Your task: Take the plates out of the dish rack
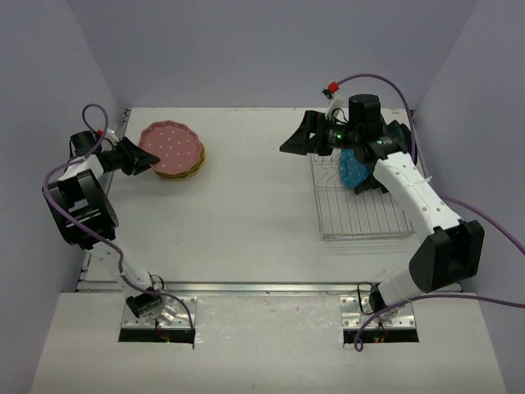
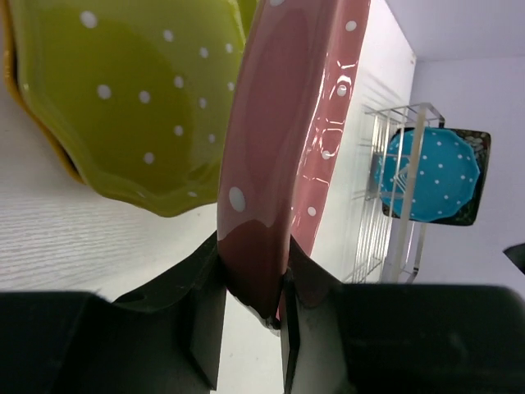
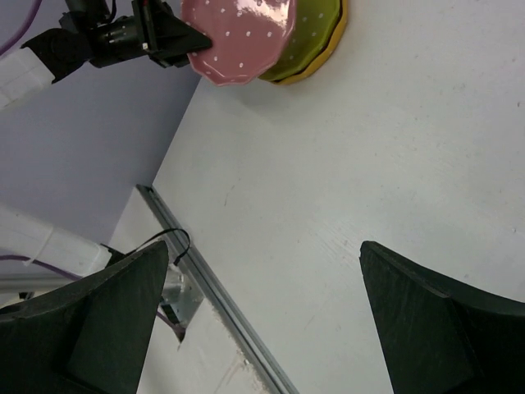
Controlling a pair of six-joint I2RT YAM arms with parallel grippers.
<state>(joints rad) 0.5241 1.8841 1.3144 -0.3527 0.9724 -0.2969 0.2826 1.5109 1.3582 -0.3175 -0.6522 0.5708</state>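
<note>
**Plates and grippers, as we find them**

Item 1. Left gripper [image 2: 250,305]: we record it clamped on the rim of the pink plate [image 2: 279,164], one finger on each face. The white-dotted plate reaches forward from the fingertips.

Item 2. Just beyond and under that plate lies the yellow-green plate [image 2: 123,90], stacked on an orange plate [image 2: 7,70], of which we see only the rim. We cannot tell whether the pink plate touches the stack.

Item 3. Right gripper [image 3: 275,304]: fingers spread wide, with nothing between them but bare table [image 3: 394,164].

Item 4. Dish rack [image 1: 361,209]: the right gripper hangs over its far left corner. The rest of the rack runs back beneath the wrist.

Item 5. Blue plate [image 1: 353,168]: upright in the rack, just behind the right gripper. In the left wrist view we see a dark plate [image 2: 480,139] standing behind it.
</note>
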